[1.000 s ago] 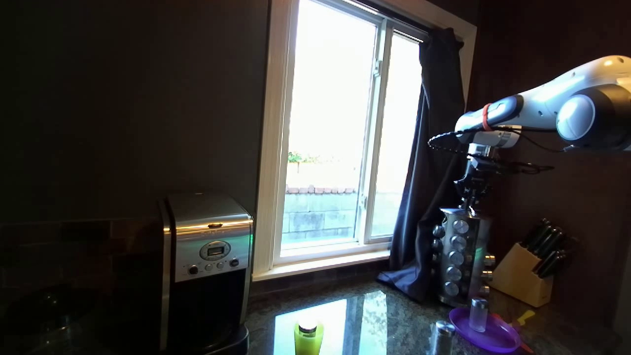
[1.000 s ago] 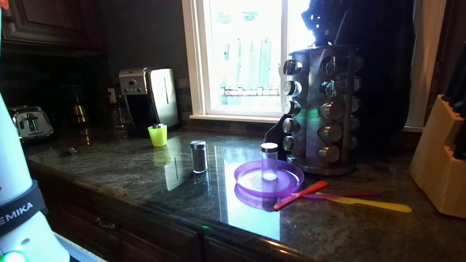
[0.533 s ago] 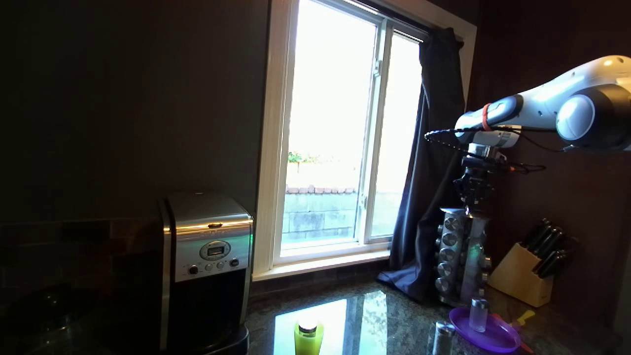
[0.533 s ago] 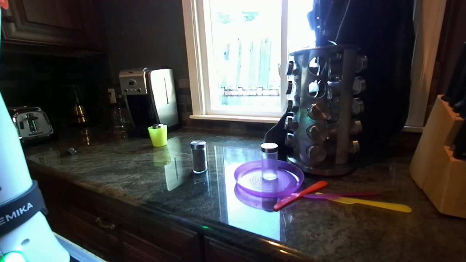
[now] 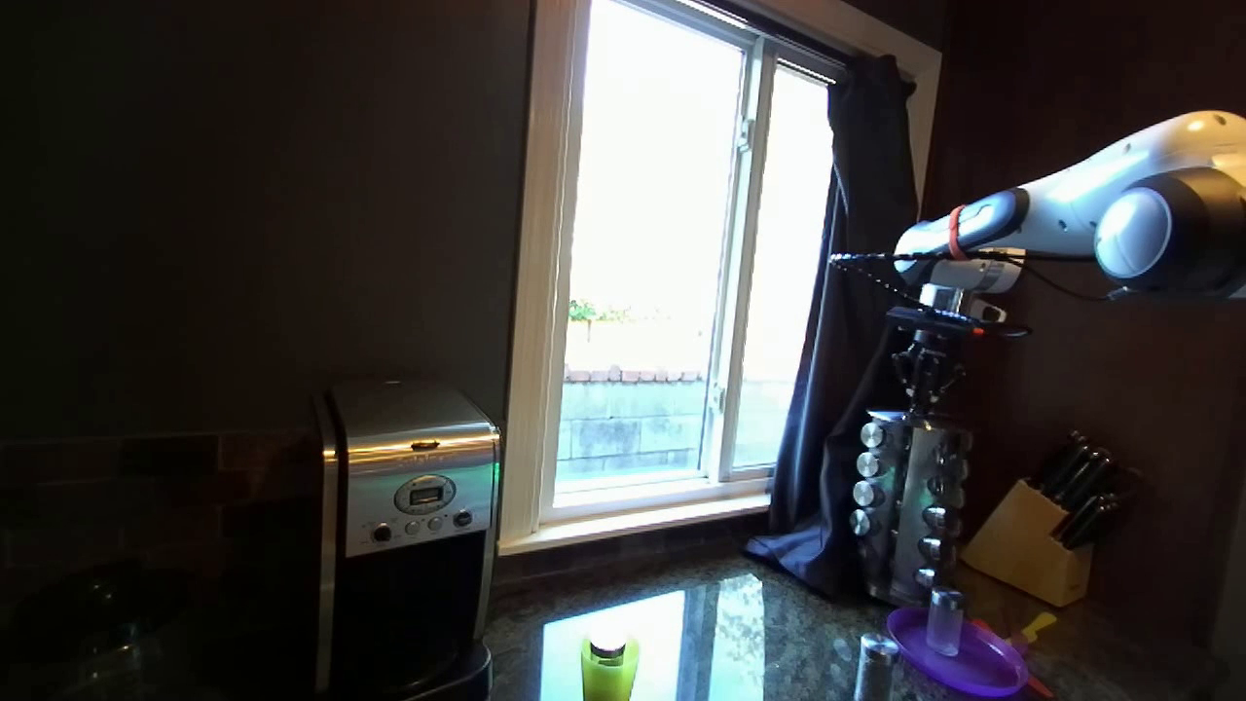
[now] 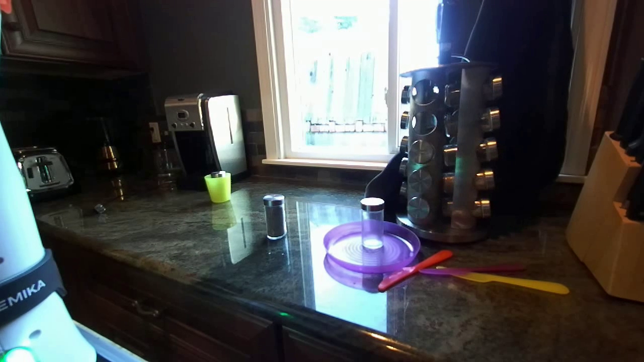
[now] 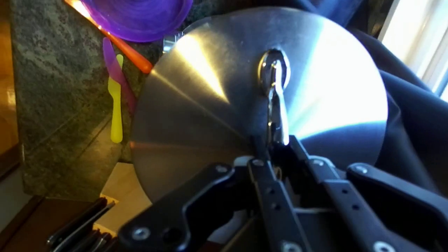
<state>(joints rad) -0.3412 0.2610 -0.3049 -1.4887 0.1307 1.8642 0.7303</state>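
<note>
A round metal spice rack stands on the dark counter in both exterior views (image 5: 915,516) (image 6: 440,166). Its sides hold rows of silver-lidded jars, and a few upper holes look empty. In the wrist view its flat brushed lid (image 7: 196,115) lies below me, with a shiny upright loop handle (image 7: 277,105) on it. My gripper (image 7: 276,145) points down over the rack, fingers close on both sides of the handle's end and shut on it. The gripper also shows above the rack in an exterior view (image 5: 917,411). Finger contact is partly hidden by shadow.
A purple plate (image 6: 347,264) with a clear jar (image 6: 372,223) stands before the rack. Plastic knives (image 6: 528,284), a dark-filled jar (image 6: 275,218), a yellow-green cup (image 6: 218,188), a knife block (image 5: 1027,545), a coffee maker (image 5: 419,467) and a curtain (image 5: 857,243) are around.
The rack has turned with my wrist; its near jar columns have moved left in both exterior views. My wrist and its cable have turned above it. The plate, jars and cup are unmoved.
</note>
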